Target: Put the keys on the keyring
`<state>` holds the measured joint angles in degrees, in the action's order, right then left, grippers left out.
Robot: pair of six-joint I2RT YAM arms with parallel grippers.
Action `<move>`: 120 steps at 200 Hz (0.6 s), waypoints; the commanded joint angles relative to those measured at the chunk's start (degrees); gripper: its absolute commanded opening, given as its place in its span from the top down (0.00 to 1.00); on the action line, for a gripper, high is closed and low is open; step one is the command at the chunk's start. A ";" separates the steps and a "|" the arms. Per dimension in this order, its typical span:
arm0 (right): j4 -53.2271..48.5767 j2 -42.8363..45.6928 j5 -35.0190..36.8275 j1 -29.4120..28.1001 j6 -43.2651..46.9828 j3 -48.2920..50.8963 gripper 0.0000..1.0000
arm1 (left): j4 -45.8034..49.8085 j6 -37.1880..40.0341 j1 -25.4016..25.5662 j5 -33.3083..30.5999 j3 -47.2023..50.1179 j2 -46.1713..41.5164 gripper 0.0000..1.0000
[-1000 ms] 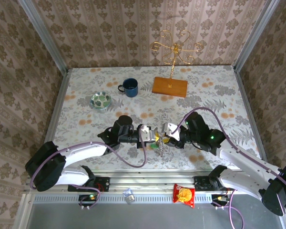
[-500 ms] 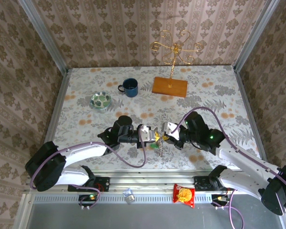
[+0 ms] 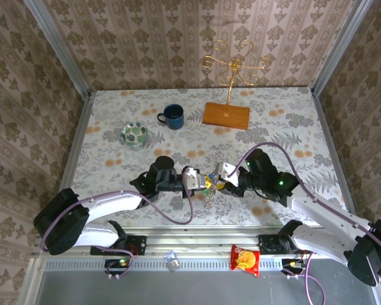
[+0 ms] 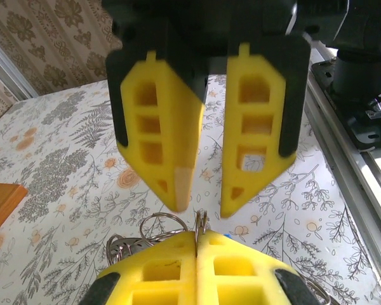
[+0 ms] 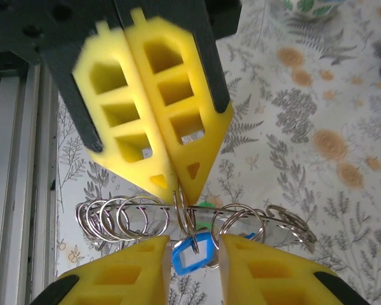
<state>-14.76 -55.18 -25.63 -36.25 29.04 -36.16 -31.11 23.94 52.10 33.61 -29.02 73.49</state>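
The left claw [image 5: 176, 184], entering from 9 o'clock, is pressed together on 1 thin loop of the keyring [image 5: 241, 219]. The keyring hangs over the worktop [image 3: 286, 127] near its 6 o'clock edge, with the keys [image 5: 192, 252] dangling beneath. The right claw [image 4: 205, 203], opposite at 3 o'clock, stands slightly spread with nothing clamped. Expect light, stiff, slippery metal that swings freely: take each key by its plastic tag, not the blade.

- Table [image 3: 286, 127] with a floral-patterned top.
- Blue mug [image 3: 173, 116] stands on it.
- Green-patterned dish [image 3: 134, 133] left of the mug.
- Wooden stand base [image 3: 226, 115] right of the mug.
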 commanded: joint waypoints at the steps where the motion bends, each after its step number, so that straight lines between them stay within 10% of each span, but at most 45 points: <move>1: 3.02 1.06 -1.33 0.21 -1.81 1.74 0.72 | -6.82 -3.36 0.14 0.59 1.71 -0.49 1.00; 120: 9.45 -3.27 -4.58 -0.05 -4.21 1.91 0.87 | -14.12 -6.99 -0.24 0.51 3.88 1.26 1.00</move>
<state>-7.97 -58.00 -27.81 -36.25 25.85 -34.63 -41.08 18.44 52.05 33.47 -25.89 74.37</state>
